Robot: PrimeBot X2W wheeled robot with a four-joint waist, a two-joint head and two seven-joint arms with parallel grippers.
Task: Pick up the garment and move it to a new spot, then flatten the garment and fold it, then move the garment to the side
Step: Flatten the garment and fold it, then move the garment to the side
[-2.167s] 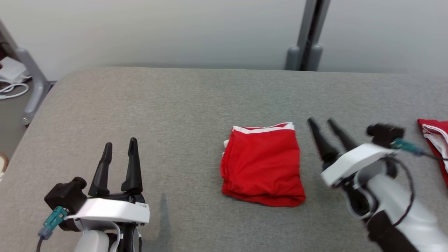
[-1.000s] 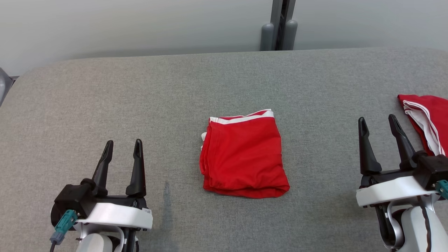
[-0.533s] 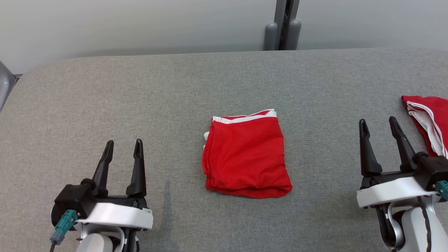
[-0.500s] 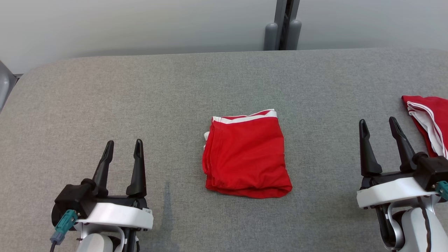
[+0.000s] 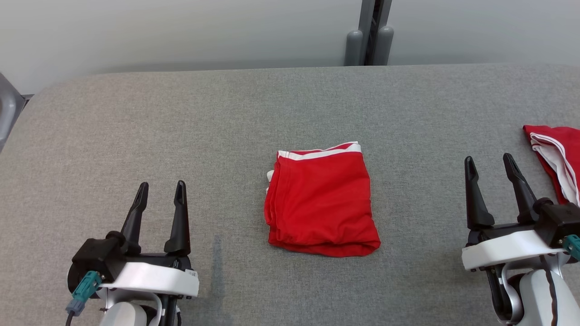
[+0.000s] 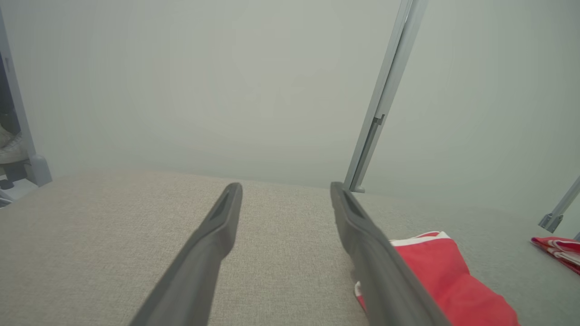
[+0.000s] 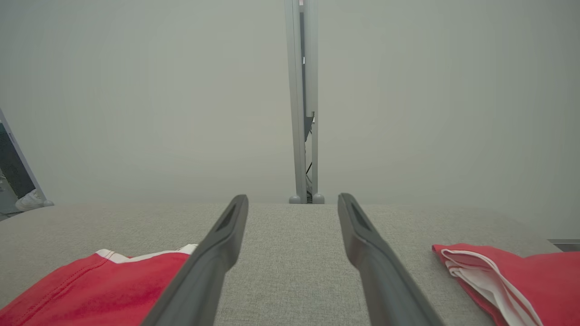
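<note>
The garment (image 5: 322, 199) is red with a white band, folded into a compact rectangle in the middle of the grey table (image 5: 226, 127). It shows at the lower right of the left wrist view (image 6: 446, 276) and at the lower left of the right wrist view (image 7: 99, 285). My left gripper (image 5: 161, 189) hovers open at the lower left, well to the left of the garment. On the other side, my right gripper (image 5: 488, 162) also stands open, apart from the cloth. Nothing sits between either pair of fingers (image 6: 284, 190) (image 7: 292, 199).
A second red and white cloth (image 5: 556, 156) lies at the table's right edge, just right of my right gripper, also seen in the right wrist view (image 7: 503, 271). A grey post (image 5: 369, 34) stands behind the table against the pale wall.
The right arm swung from beside the garment out to the lower right, fingers pointing up. The camera has drifted slightly. The garment lies as before.
</note>
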